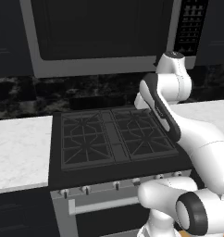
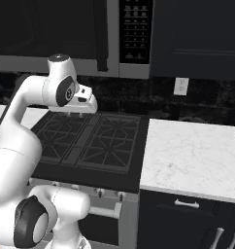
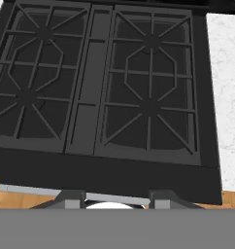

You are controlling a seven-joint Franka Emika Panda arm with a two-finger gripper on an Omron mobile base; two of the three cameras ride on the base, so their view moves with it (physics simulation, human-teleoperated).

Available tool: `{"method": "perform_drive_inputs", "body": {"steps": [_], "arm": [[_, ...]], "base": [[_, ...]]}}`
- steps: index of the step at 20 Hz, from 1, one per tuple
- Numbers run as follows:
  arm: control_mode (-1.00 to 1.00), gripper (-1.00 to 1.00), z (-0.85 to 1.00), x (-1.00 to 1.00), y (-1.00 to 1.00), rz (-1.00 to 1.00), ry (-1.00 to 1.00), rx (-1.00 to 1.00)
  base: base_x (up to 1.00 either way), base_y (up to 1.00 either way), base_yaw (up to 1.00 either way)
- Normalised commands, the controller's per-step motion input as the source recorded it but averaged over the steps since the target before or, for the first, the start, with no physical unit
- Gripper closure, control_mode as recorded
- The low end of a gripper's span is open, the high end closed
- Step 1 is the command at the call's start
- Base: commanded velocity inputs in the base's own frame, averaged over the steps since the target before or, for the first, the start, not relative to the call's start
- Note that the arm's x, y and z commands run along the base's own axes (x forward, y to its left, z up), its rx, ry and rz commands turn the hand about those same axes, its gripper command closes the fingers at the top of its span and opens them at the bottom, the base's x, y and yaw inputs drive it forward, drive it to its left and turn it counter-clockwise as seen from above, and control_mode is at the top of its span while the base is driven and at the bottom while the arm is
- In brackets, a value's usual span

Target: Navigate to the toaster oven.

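The toaster oven is not where you are parked: you face a black stove (image 1: 114, 139), so by my reading most of the drive is left, and these pictures give no hint which way to turn.

The gripper (image 3: 117, 198) hangs over the stove's front edge, fingers (image 3: 71, 198) set well apart with nothing between them (the hand view shows just the dark tips). The arm (image 2: 27, 121) is folded above the grates.

White marble counter (image 2: 197, 155) runs off both side edges of the stove, and what shows of it is bare but for a dark object at the far right. A steel-framed microwave (image 1: 104, 37) hangs above the burners, with its keypad toward the right corner. Behind runs a dark speckled backsplash (image 2: 163, 99) carrying a white outlet (image 2: 180, 86), and dark cabinets (image 2: 197, 39) sit above and below the right counter. A strip of wood floor (image 3: 12, 192) shows under the stove's front.
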Motion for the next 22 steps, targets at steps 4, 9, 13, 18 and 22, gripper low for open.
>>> {"method": "perform_drive_inputs", "body": {"steps": [4, 9, 13, 18, 22], "arm": [[1.0, -1.0, 0.0, 0.0, 0.0, 0.0, 0.0, 0.0], [1.0, -1.0, 0.0, 0.0, 0.0, 0.0, 0.0, 0.0], [1.0, -1.0, 0.0, 0.0, 0.0, 0.0, 0.0, 0.0], [1.0, -1.0, 0.0, 0.0, 0.0, 0.0, 0.0, 0.0], [1.0, -1.0, 0.0, 0.0, 0.0, 0.0, 0.0, 0.0]], "base": [[0.0, 0.0, 0.0], [-0.14, 0.0, 0.0], [-0.74, -0.1, 0.0], [-0.9, -0.13, 0.0], [-0.8, -0.06, 0.0]]}}
